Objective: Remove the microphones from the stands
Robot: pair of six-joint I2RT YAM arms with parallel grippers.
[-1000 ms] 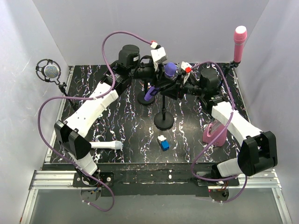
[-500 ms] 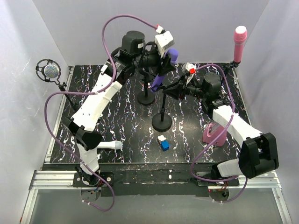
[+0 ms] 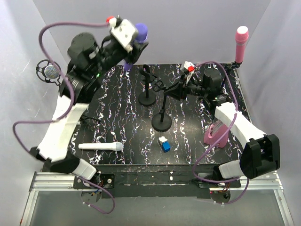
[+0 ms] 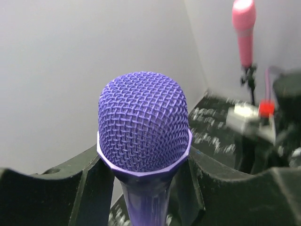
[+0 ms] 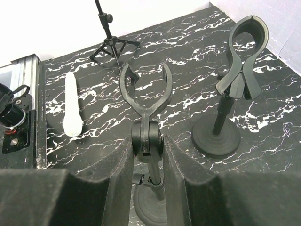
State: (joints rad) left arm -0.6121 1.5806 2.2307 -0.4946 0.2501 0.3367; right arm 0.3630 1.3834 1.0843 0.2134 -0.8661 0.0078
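The purple microphone (image 3: 140, 32) is clear of its stand, held high above the back left of the table. My left gripper (image 3: 132, 49) is shut on its handle just below the mesh head. The head fills the left wrist view (image 4: 143, 126) between the gripper's fingers (image 4: 91, 188). The black stand (image 3: 162, 122) is at the table's middle with its forked clip (image 5: 145, 87) empty. My right gripper (image 3: 171, 91) is shut on the stand's swivel joint (image 5: 147, 142), just under the clip.
A second black stand (image 3: 147, 98) with an empty clip (image 5: 245, 44) is behind the first. A white microphone (image 3: 100, 147) lies front left. A blue and white block (image 3: 164, 144), a pink holder (image 3: 216, 134), a pink microphone (image 3: 241, 41) and a silver shock-mounted microphone (image 3: 50, 71) are around.
My left arm has lifted the purple microphone out of the stand's clip and carried it up and to the left. My right gripper has stayed on the stand.
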